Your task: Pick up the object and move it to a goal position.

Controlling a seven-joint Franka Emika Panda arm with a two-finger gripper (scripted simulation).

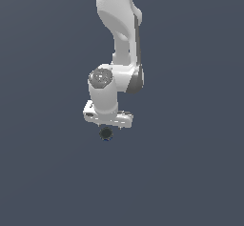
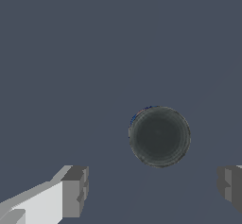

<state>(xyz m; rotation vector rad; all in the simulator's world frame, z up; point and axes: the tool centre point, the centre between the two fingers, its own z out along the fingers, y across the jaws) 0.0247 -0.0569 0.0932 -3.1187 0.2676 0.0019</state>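
The object (image 1: 106,133) is a small round can with a dark top, standing on the grey floor just below the white gripper body in the exterior view. From the wrist camera its dark circular top (image 2: 159,136) shows with a thin blue and reddish rim. My gripper (image 2: 153,190) is open, with nothing between its grey fingertips (image 2: 75,190). The can lies ahead of the fingertips, not between them. In the exterior view the fingers are hidden behind the hand (image 1: 108,115), which hovers above the can.
A plain dark grey floor (image 1: 190,172) spreads all around. The white arm (image 1: 119,25) rises toward the top of the exterior view. No other objects show.
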